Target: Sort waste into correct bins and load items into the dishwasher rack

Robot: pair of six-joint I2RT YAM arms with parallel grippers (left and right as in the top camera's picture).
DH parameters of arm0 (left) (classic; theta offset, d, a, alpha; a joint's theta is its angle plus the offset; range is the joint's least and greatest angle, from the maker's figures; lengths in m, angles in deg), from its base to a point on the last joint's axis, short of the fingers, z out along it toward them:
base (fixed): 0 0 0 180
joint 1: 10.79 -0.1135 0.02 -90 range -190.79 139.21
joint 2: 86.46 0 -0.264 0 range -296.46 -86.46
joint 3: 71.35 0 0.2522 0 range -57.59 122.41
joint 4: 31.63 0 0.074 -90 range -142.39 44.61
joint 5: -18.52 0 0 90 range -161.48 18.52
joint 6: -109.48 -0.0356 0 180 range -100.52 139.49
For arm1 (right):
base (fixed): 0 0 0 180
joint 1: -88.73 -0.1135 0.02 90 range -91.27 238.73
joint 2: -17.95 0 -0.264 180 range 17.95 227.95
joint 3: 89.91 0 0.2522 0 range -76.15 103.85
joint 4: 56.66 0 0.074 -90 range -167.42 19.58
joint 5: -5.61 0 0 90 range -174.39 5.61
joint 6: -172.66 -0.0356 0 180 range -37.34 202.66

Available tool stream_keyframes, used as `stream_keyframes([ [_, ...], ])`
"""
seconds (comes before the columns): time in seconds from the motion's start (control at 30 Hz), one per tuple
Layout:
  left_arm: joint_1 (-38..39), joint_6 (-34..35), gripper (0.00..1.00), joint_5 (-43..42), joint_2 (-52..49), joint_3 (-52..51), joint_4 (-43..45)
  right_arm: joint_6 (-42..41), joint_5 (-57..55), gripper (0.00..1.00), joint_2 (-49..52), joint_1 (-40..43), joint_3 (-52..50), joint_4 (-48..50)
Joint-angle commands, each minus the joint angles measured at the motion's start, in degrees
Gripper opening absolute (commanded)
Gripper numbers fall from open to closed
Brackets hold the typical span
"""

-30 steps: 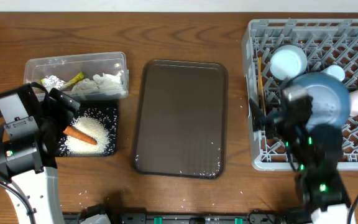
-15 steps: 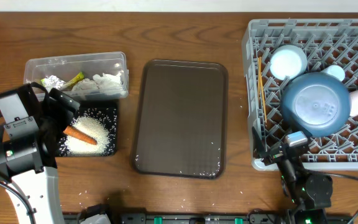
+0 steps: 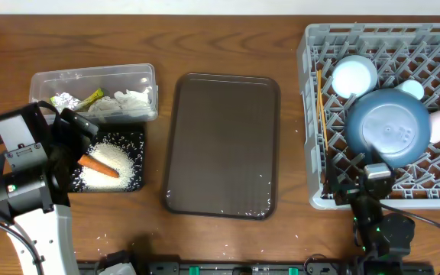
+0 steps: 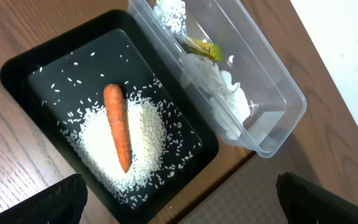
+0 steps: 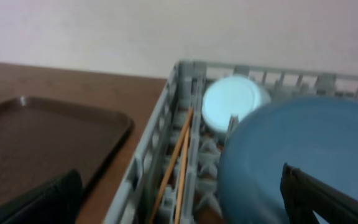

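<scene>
My left fingers [image 4: 36, 202] are spread wide with nothing between them, up above the black bin [image 4: 23, 68], where the carrot [image 4: 118, 127] lies on the rice [image 4: 148, 143]. Just past that, the clear tub [image 4: 284, 93] has the tissue [image 4: 219, 93], packet [image 4: 201, 46] and foil [image 4: 169, 14]. My right fingers [image 5: 33, 202] are spread and empty too, by the rack [image 5: 166, 118]. The chopsticks [image 5: 176, 158] run along its wall, the big blue bowl [image 5: 291, 149] sits beside them, and the small light-blue bowl [image 5: 232, 102] is behind.

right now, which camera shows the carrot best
The left wrist view: the carrot lies whole and large on the rice in the black bin. Overhead shows it small but whole. The right wrist view does not show it.
</scene>
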Motion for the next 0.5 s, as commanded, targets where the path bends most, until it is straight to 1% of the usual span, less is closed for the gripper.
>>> stream_keyframes([
  [0.0,-0.1,0.0,1.0,0.7,0.0,-0.1,-0.1,0.2,-1.0,0.99,-3.9,0.6,-0.1,-1.6],
  [0.47,-0.1,0.0,1.0,0.7,0.0,-0.1,-0.1,0.3,-1.6,0.99,-3.7,0.6,-0.1,-1.6],
])
